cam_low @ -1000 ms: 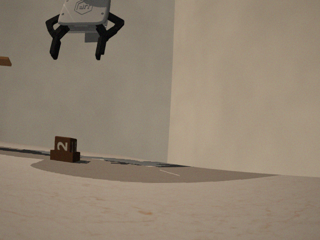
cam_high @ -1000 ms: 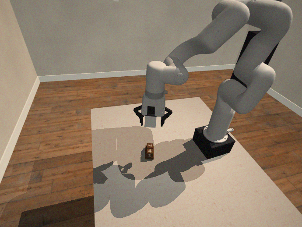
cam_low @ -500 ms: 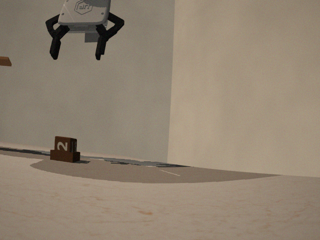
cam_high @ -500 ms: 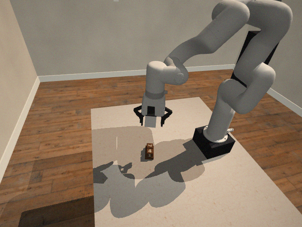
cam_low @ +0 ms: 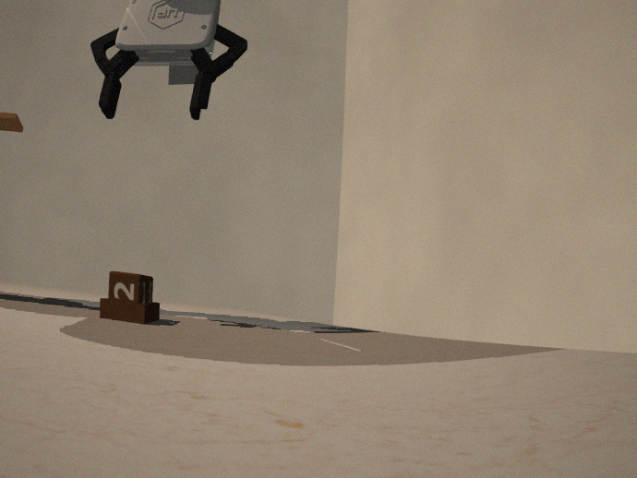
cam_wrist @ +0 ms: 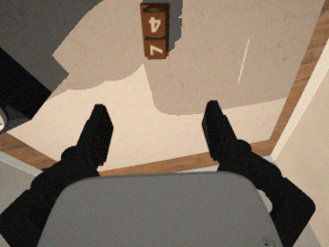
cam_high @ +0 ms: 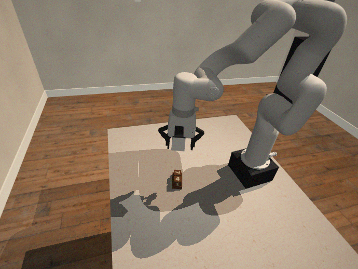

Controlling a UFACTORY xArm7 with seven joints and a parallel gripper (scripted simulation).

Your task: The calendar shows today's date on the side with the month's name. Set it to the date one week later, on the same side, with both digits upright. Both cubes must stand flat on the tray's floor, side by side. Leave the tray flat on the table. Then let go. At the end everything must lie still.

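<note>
A small brown tray (cam_low: 128, 311) stands on the table and holds two brown cubes side by side. One cube shows a white 4 on top (cam_high: 177, 178) (cam_wrist: 154, 23); its end face towards the top camera shows a 1. The other cube (cam_high: 177, 172) (cam_wrist: 156, 48) (cam_low: 123, 291) has a 7 on top, turned sideways in the top view, and a 2 lying on its side on its end face. The long-side digits are too slanted to read in the exterior view. My gripper (cam_high: 180, 148) (cam_low: 151, 117) (cam_wrist: 157, 114) is open and empty, high above the table and off to the 7 cube's side.
The arm's black base block (cam_high: 254, 170) stands on the pale table top (cam_high: 260, 225) to the right in the top view. Shadows of the arm lie across the table. Wooden floor (cam_high: 72, 138) and walls surround it.
</note>
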